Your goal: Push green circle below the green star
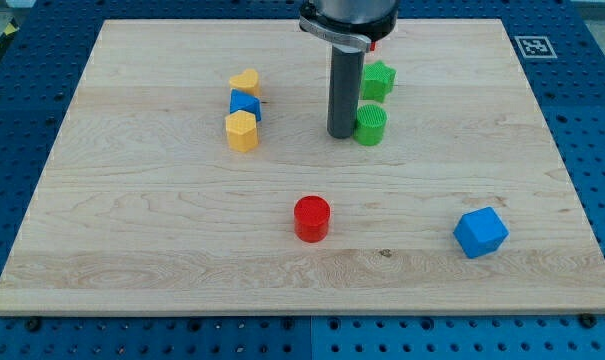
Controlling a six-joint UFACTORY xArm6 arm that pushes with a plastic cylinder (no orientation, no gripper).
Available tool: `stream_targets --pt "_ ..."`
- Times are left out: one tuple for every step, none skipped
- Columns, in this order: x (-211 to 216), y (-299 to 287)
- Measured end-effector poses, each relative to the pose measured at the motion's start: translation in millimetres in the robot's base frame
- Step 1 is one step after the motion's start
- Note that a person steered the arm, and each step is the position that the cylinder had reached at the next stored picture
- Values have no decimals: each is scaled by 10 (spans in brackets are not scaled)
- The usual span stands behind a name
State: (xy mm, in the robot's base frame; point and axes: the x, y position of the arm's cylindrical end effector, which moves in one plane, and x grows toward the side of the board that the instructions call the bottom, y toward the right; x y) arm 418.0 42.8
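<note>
The green circle point(371, 125) sits on the wooden board just below the green star point(378, 80), a small gap apart. My dark rod comes down from the view's top, and my tip point(342, 134) rests on the board right against the green circle's left side.
A yellow heart point(246, 82), a small blue block point(246, 103) and a yellow hexagon point(241, 131) stand in a tight column at the left of my tip. A red cylinder point(311, 218) is lower centre. A blue cube point(480, 232) is at lower right. The board point(132, 250) ends near all view edges.
</note>
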Motion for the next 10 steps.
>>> stream_targets --pt "235 48" --pt "154 270" --pt "76 270" --pt "71 253" --pt "-24 -23" --pt "-102 -61" --pt "-226 21" --pt "-317 211" --pt "-337 297" --pt "-294 244"
